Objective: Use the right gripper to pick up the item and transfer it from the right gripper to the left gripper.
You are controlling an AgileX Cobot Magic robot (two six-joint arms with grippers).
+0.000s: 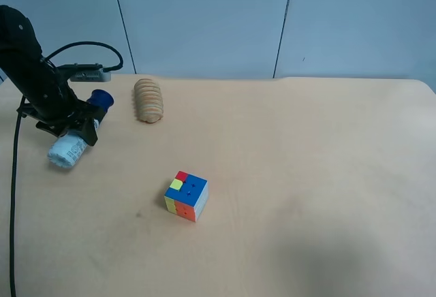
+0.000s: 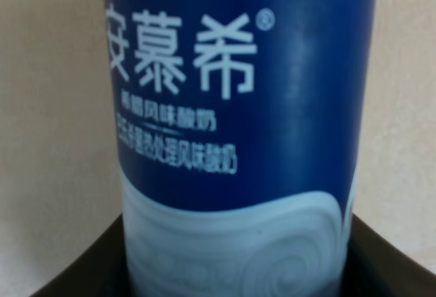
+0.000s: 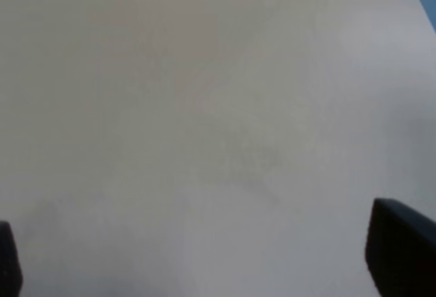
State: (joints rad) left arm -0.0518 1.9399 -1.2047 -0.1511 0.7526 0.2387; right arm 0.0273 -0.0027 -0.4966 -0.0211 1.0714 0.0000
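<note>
The item, a slim bottle with a navy cap and a blue-and-white label, is tilted in the left gripper at the exterior high view's left, just above the table. The left gripper is shut on its middle. The cap points up and back, the pale base down and forward. In the left wrist view the label fills the frame, with a black finger on each side of it. The right gripper is open and empty over bare table, and only its fingertips show. It is out of the exterior high view.
A multicoloured puzzle cube sits near the table's middle. A ribbed tan wooden piece lies at the back, just right of the left gripper. The tan table ends at a blue-grey wall behind.
</note>
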